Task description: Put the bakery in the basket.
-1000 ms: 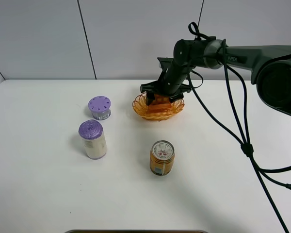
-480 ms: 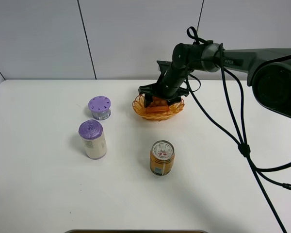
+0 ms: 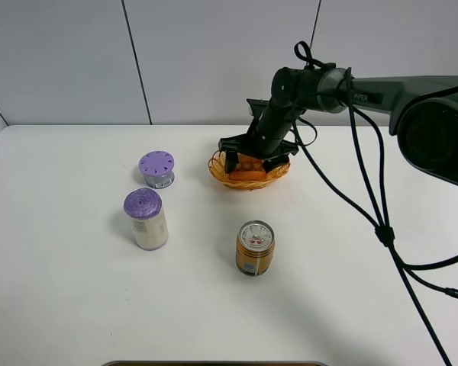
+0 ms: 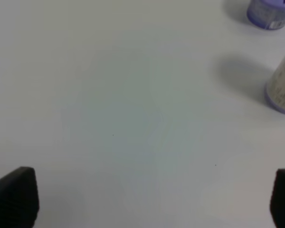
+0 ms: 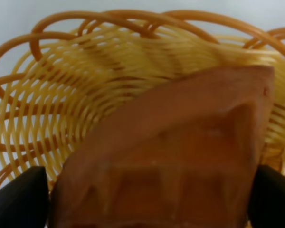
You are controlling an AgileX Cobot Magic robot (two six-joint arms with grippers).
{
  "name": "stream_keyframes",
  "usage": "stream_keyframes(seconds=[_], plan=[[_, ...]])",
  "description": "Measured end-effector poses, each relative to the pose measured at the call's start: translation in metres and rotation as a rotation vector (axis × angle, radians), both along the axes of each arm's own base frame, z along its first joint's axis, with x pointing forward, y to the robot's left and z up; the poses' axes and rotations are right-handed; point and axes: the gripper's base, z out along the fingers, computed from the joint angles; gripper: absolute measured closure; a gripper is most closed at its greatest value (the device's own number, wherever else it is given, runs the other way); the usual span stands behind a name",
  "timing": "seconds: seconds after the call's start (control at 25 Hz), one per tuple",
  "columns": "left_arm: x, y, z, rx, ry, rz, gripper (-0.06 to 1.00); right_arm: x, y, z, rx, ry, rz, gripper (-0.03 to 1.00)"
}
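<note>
The bakery [image 3: 246, 163], an orange-brown waffle wedge, lies in the orange-yellow wicker basket [image 3: 248, 184] at the back middle of the table. My right gripper [image 3: 249, 162] is down in the basket with its fingers spread wide, one on each side of the wedge. In the right wrist view the wedge [image 5: 180, 156] fills the space between the two dark fingertips [image 5: 19, 199], with the basket's weave [image 5: 85, 85] behind it. My left gripper [image 4: 142, 199] is open and empty over bare table; it does not show in the exterior high view.
An orange-labelled can [image 3: 255, 248] stands in front of the basket. A tall jar with a purple lid [image 3: 146, 219] and a short purple jar [image 3: 157, 168] stand to the left; both show in the left wrist view, short, tall. Cables hang from the right arm.
My right gripper has stayed down in the basket with the wedge and its fingers have spread apart. The wedge now rests lower in the basket.
</note>
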Motion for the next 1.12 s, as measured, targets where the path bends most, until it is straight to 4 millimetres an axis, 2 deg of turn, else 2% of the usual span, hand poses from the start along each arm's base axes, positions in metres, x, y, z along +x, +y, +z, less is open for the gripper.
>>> stream_keyframes(seconds=[0.12, 0.24, 0.48, 0.72, 0.88, 1.12], plan=[[0.0, 0.0, 0.0, 0.0, 0.0, 0.0, -0.05, -0.001, 0.0, 0.002, 0.0, 0.002, 0.001, 0.15], [0.0, 0.0, 0.0, 0.0, 0.0, 0.0, -0.05, -0.001, 0.0, 0.013, 0.008, -0.014, 0.003, 0.15], [0.0, 0.0, 0.0, 0.0, 0.0, 0.0, -0.05, -0.006, -0.002, 0.056, 0.036, -0.085, 0.008, 0.15], [0.0, 0.0, 0.0, 0.0, 0.0, 0.0, -0.05, -0.02, -0.014, 0.093, -0.039, -0.081, 0.047, 0.15], [0.0, 0.0, 0.0, 0.0, 0.0, 0.0, -0.05, -0.038, -0.029, 0.127, -0.146, -0.075, 0.083, 0.15], [0.0, 0.0, 0.0, 0.0, 0.0, 0.0, -0.05, -0.069, -0.054, 0.195, -0.229, -0.172, 0.069, 0.15]])
